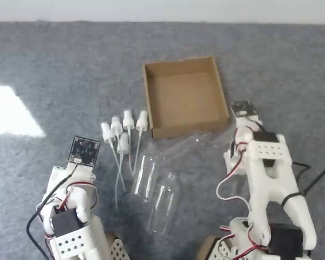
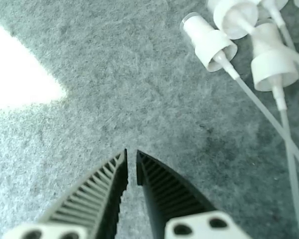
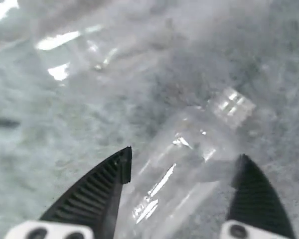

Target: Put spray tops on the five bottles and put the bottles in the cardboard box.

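Cardboard box, open-topped, is shown on the grey surface. Five white spray tops are clustered just beside the box corner nearer the left arm, with their thin dip tubes trailing toward the arms. Clear bottles are laid on their sides, uncapped, between the tops and the right arm; their exact number cannot be told. Left claw is held low over the surface near the spray tops, its jaws almost closed with a thin gap between them. Right claw is spread wide astride one lying bottle, whose threaded neck is pointed away; whether it is touched cannot be told.
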Robot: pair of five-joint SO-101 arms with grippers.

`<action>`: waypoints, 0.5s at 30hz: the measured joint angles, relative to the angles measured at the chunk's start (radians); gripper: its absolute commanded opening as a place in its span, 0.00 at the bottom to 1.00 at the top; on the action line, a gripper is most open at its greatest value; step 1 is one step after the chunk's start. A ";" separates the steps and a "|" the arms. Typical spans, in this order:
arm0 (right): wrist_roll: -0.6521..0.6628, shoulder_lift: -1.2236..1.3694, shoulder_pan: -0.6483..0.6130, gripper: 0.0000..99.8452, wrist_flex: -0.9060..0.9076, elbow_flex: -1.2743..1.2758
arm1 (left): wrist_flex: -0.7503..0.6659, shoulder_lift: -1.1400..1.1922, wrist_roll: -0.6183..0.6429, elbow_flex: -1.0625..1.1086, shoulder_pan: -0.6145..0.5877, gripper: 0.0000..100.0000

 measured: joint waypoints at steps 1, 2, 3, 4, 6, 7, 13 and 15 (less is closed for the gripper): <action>0.015 0.000 0.018 0.16 -0.015 0.009 | 0.000 0.000 0.000 0.000 0.000 0.03; 0.034 0.000 0.037 0.13 -0.026 0.015 | 0.000 0.000 0.000 0.000 0.000 0.03; 0.061 0.000 0.060 0.11 -0.035 0.015 | 0.000 0.000 0.000 0.000 0.000 0.03; 0.091 0.000 0.091 0.08 -0.041 0.015 | 0.000 0.000 0.000 0.000 0.000 0.03; 0.176 0.000 0.167 0.04 -0.055 0.015 | 0.000 0.000 0.000 0.000 0.000 0.03; 0.230 0.000 0.213 0.03 -0.063 0.015 | 0.000 0.000 0.000 0.000 0.000 0.03; 0.637 0.000 0.499 0.02 -0.132 0.015 | 0.000 0.000 0.000 0.000 0.000 0.03; 0.766 0.000 0.572 0.02 -0.172 0.015 | 0.000 0.000 0.000 0.000 0.000 0.03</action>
